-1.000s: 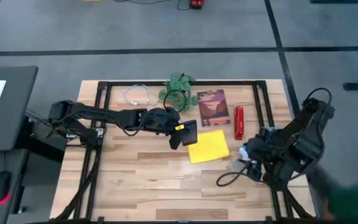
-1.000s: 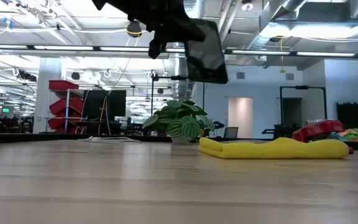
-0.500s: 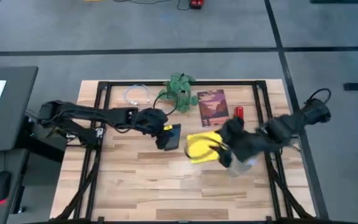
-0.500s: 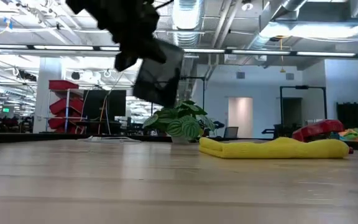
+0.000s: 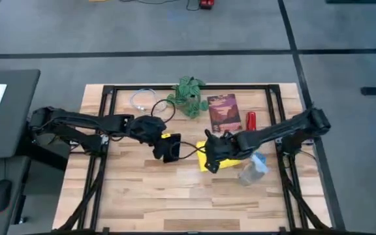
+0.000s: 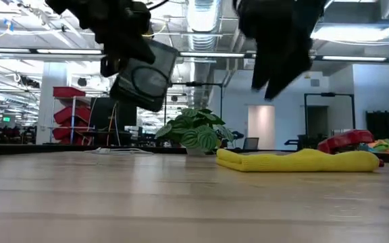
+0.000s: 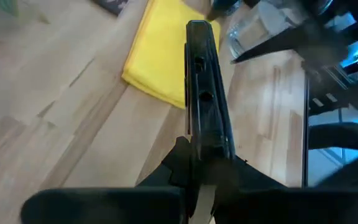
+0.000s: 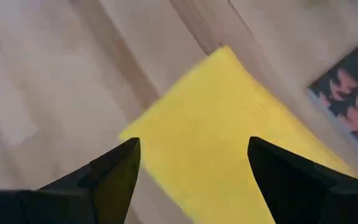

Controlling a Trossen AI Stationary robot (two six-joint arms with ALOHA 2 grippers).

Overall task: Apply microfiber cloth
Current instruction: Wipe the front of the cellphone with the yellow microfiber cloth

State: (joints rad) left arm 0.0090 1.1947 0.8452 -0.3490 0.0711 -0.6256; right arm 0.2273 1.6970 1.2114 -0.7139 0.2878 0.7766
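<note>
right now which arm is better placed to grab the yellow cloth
Right. The right gripper hangs open directly over the microfiber cloth, while the left gripper is busy holding the smartphone.

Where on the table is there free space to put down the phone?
The near half of the table, in front of both arms, is bare wood. So is the strip left of the left gripper. The far edge is crowded: cable, plant, booklet, red item. The right gripper hangs over the yellow cloth.
</note>
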